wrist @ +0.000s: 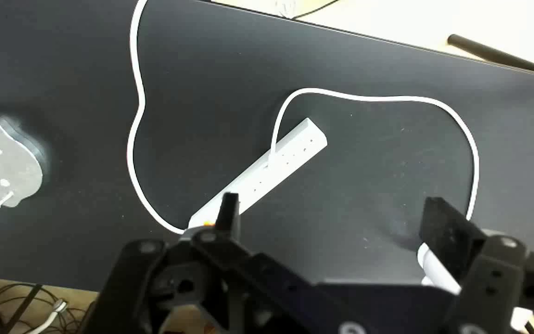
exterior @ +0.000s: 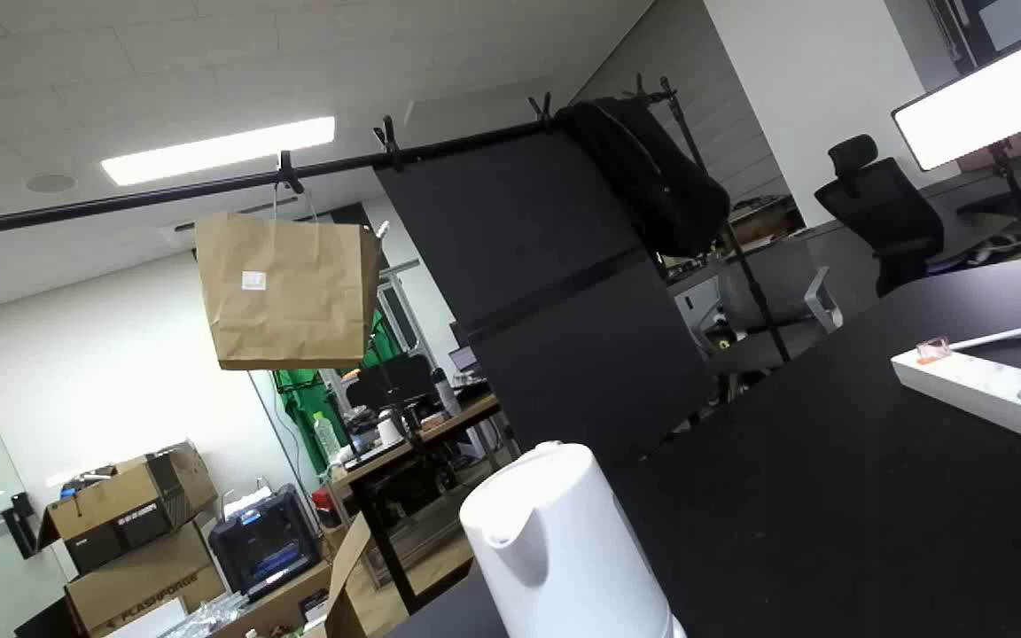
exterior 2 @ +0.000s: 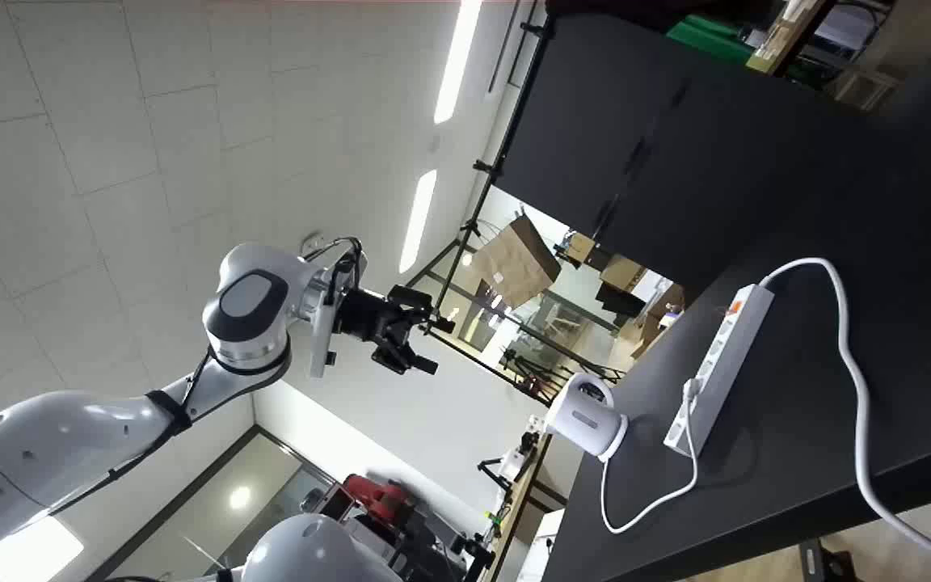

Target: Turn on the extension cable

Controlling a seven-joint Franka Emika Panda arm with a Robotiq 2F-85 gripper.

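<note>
Ceiling lights (exterior: pixel 220 151) glow; a black table (exterior 2: pixel 793 404) bears the extension cable (exterior 2: pixel 722 364).

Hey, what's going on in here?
A robot arm holds its open, empty gripper above a table. There, a kettle is plugged into a power strip with an orange switch at one end. Turning the strip on seems to be the job; nothing touches the switch, and I can't tell whether it's on.

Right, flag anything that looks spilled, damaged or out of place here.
The paper bag stands out: it hangs from a black bar in the background, arguably an unusual place for one. On the table, no spill or damage shows; the kettle stands upright, plugged into the extension cable.
</note>
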